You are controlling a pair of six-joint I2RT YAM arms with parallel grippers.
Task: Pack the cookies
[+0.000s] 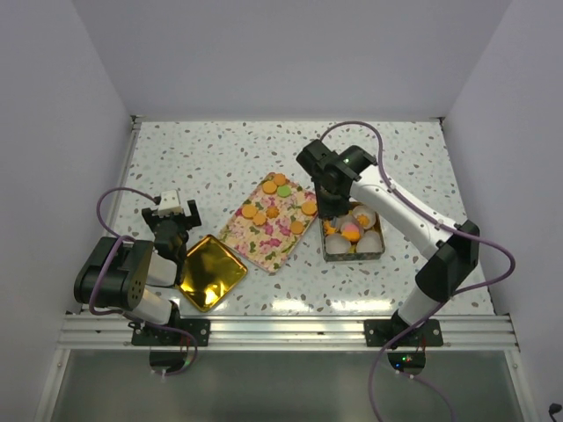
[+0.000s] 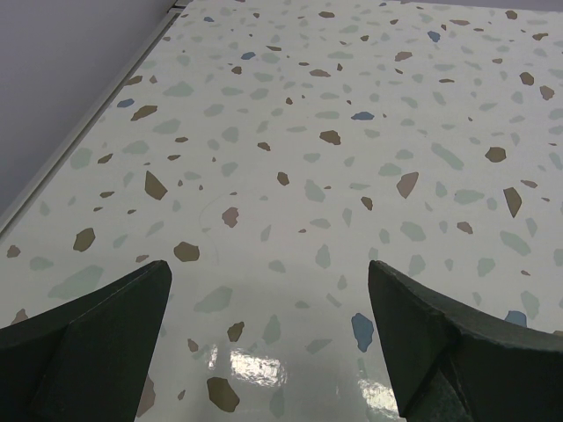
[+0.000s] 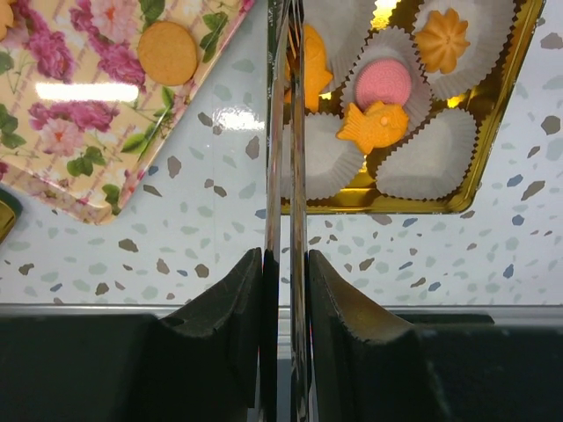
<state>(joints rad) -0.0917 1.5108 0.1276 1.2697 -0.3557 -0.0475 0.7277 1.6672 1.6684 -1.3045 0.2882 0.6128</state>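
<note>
Clamping thin metal tongs point(image 3: 274, 132) between nearly closed fingers, the right gripper point(image 3: 286, 264) hung above the speckled table point(image 2: 352, 132). Just ahead to its right lay a gold tin point(image 3: 352, 200) of white paper cups point(image 3: 431, 163), where four cookies sat: two orange fish shapes point(image 3: 374, 126), a round pink one point(image 3: 383, 83) and an orange flower point(image 3: 442, 40). Ahead to its left, flat orange discs point(image 1: 259, 215) and a green one point(image 1: 283, 189) lay on a floral tray point(image 3: 79, 114). Well apart, the left gripper point(image 2: 268, 268) gaped wide, holding nothing.
</note>
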